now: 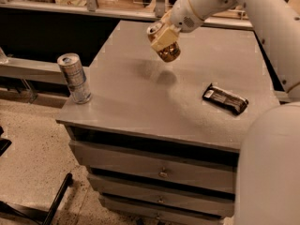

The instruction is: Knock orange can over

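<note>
The orange can (169, 52) is gold-orange with a silver top. It hangs tilted in the air above the far middle of the grey table (140, 102), with its top pointing up-left and its shadow on the tabletop below it. My gripper (162, 37) comes in from the upper right on the white arm and is shut on the can's upper half. The pale fingers hide part of the label.
A taller, slim silver-blue can (75, 78) stands upright at the table's front left corner. A black wrapped snack bar (225, 99) lies flat at the right. The table is a cabinet with drawers (161, 172). A counter and shelves run along the back.
</note>
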You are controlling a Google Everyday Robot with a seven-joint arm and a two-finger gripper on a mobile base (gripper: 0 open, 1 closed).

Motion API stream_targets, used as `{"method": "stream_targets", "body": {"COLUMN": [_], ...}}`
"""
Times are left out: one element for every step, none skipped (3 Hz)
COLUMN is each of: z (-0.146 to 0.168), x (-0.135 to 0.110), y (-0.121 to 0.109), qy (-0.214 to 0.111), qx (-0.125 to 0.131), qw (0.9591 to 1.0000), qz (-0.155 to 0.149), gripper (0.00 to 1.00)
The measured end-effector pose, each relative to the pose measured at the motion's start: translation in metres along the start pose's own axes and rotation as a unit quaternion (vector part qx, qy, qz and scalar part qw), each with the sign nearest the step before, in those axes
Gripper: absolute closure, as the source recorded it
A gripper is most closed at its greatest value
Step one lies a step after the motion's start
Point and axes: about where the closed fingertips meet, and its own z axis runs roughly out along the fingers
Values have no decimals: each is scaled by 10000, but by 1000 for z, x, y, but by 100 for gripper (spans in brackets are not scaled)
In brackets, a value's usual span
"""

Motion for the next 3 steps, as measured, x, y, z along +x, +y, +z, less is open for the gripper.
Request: {"method": "stream_targets", "body": {"z": [24, 36, 43], "x": [4, 5, 9], "y": [10, 19, 29], "qy": [969, 1816, 2656], "qx": [-250, -256, -129], "qw": [9939, 9782, 9524], "qz": [-458, -974, -1489], "gripper": [100, 100, 84]}}
